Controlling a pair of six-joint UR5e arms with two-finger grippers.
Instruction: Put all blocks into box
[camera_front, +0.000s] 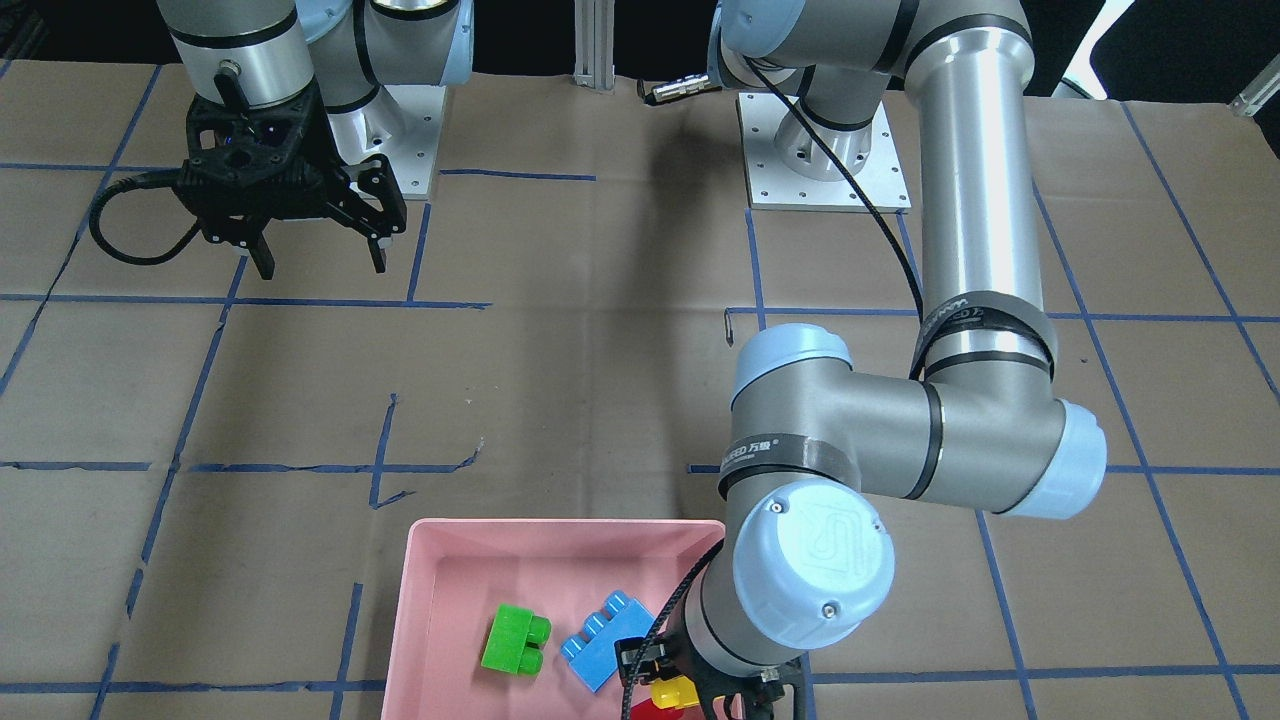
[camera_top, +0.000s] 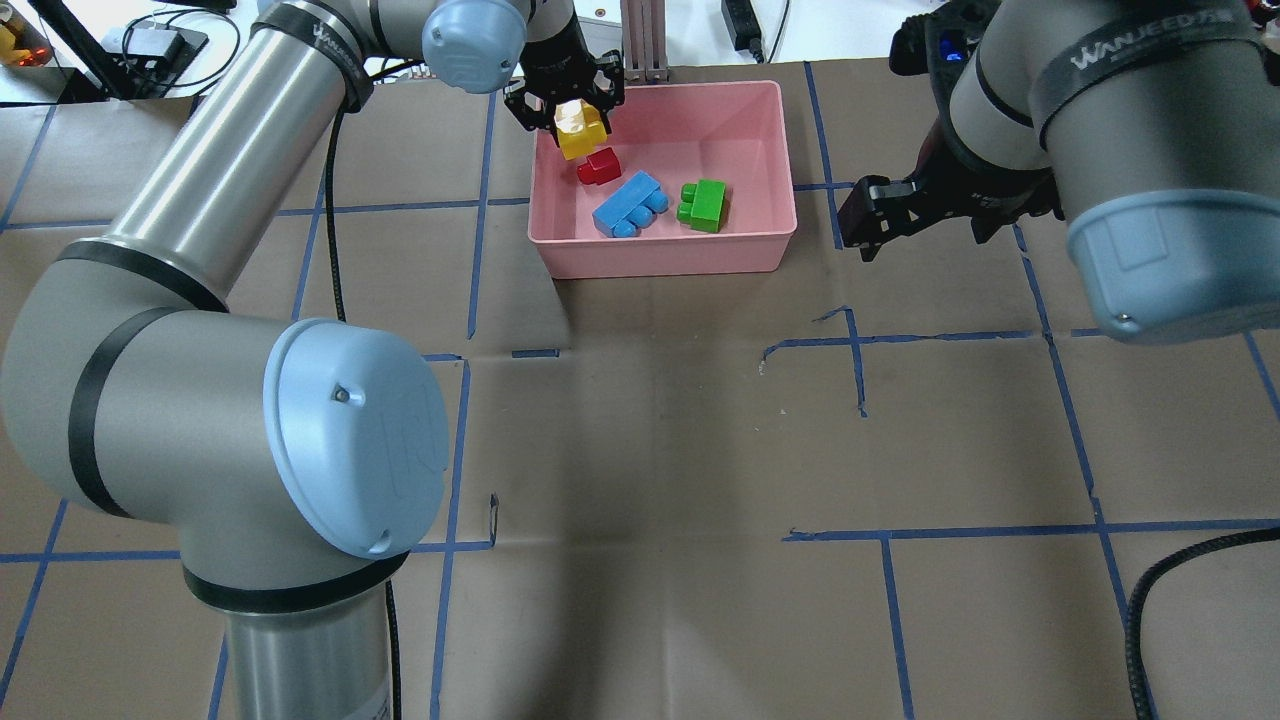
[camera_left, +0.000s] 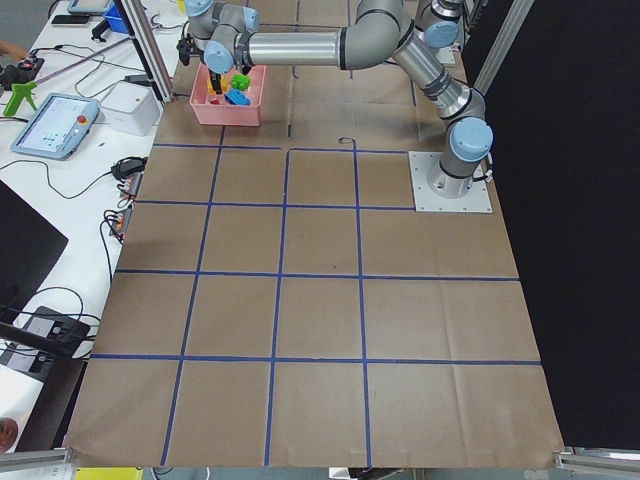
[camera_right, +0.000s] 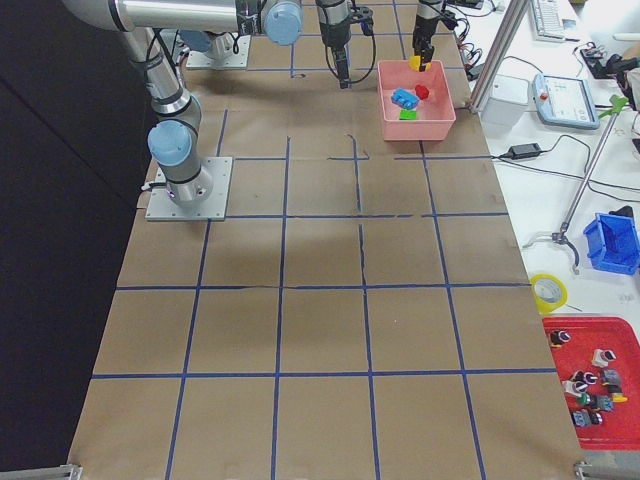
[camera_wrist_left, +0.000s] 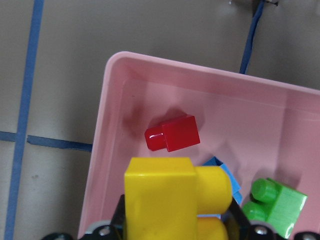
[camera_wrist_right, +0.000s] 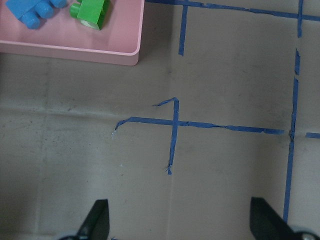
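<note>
Yellow two-stud plastic block, pinched by left gripper, above pink plastic tray's ten o'clock; right gripper spread; arm band reads WANJEED.

Overhead and front views face each other, both share box — wrist cameras close, looking down.

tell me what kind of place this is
Probably a robotics lab workcell: a left arm and right arm bolted to a paper-covered table gridded with blue tape, a teach pendant on the side bench, and a red tray of small parts.
</note>
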